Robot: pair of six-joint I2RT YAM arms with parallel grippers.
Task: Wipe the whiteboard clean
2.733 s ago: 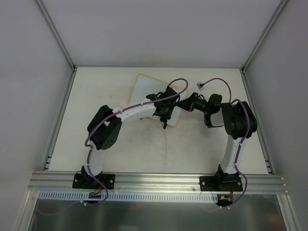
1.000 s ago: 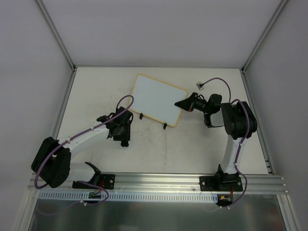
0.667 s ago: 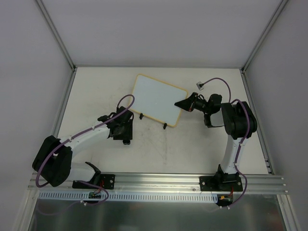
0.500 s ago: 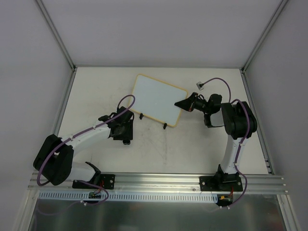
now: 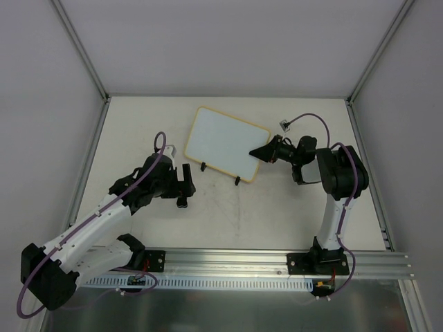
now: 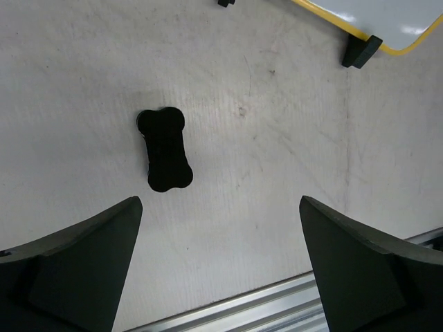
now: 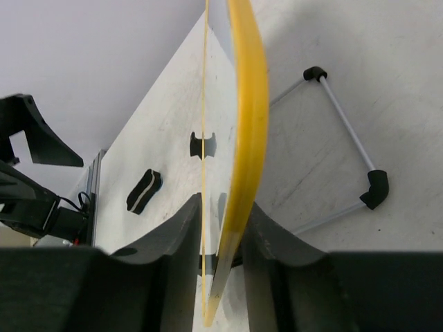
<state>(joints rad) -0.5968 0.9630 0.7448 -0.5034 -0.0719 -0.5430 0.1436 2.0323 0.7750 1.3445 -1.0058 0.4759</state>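
On a scuffed pale surface [image 5: 277,207], the whiteboard [image 5: 221,142] stands toward the far middle, propped at a tilt on two black feet [image 5: 237,181], its face showing no writing from above. The right claw [image 7: 225,235] is slightly open around the board's yellow frame at the right-hand edge, one finger on each side of the thin panel. The left claw [image 6: 221,277] is spread wide and empty, hovering over a small black bone-shaped block [image 6: 165,150], probably the eraser, which lies on the surface just in front of the board. The board looks light, stiff and glossy, so it would likely slide or tip under a wiping push. The frame edge, where the right fingers straddle it, seems the sound place to steady it, while the slick face offers little purchase.
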